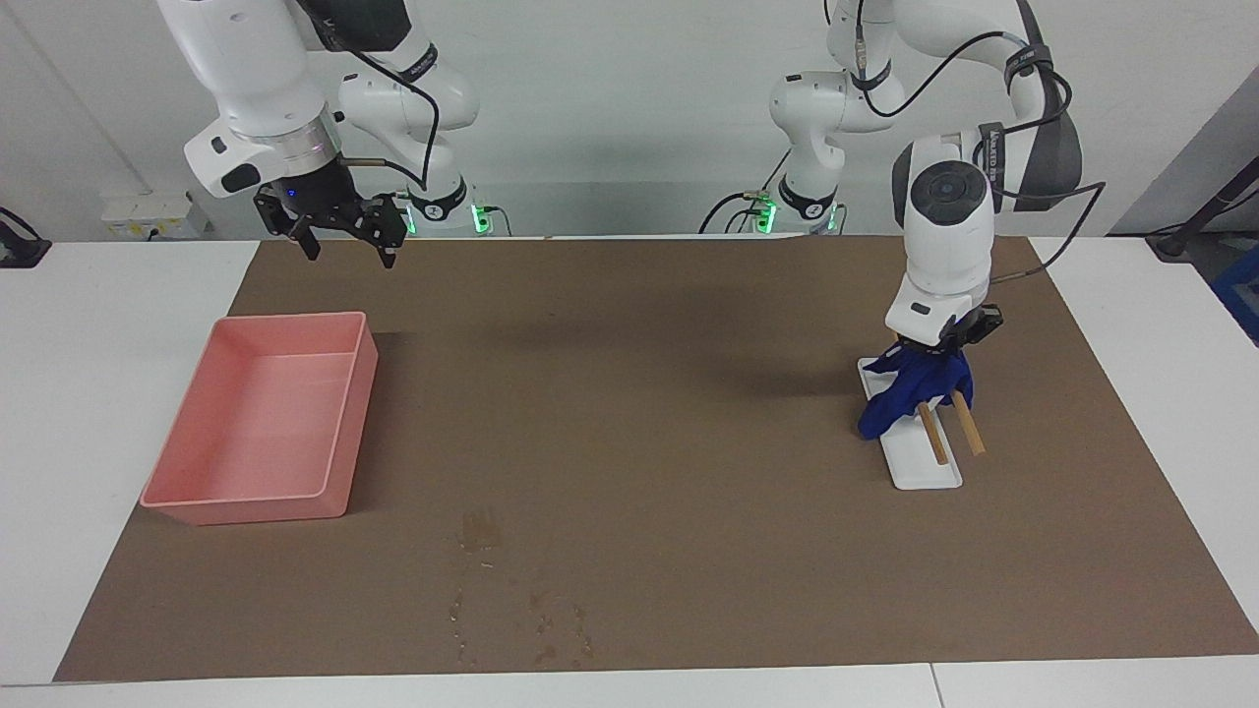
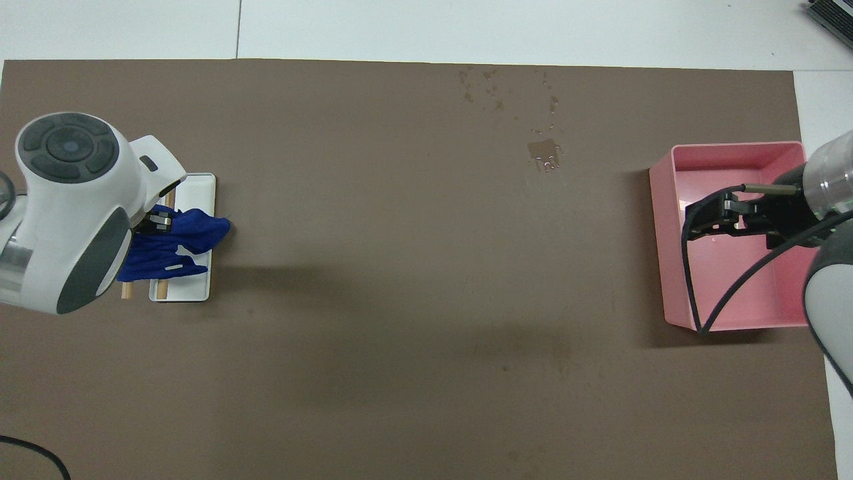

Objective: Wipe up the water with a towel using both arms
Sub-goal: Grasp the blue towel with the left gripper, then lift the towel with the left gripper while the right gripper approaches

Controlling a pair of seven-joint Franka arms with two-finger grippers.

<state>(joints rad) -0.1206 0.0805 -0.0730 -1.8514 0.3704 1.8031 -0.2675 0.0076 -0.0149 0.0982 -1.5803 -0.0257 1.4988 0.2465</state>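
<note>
One high camera faces the robots, another looks steeply down (half a turn apart); both share the brown mat (image 1: 649,442).

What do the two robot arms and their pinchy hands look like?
Both arms are big, smooth, white jointed tubes. The left arm has dark grey panels, a round grey cap with buttons, and black cables looping along it. The right arm has a shiny silver wrist ring and a thin black cable. Each ends in a small black gripper: the left gripper, the right gripper. Green lights glow at their bases.
</note>
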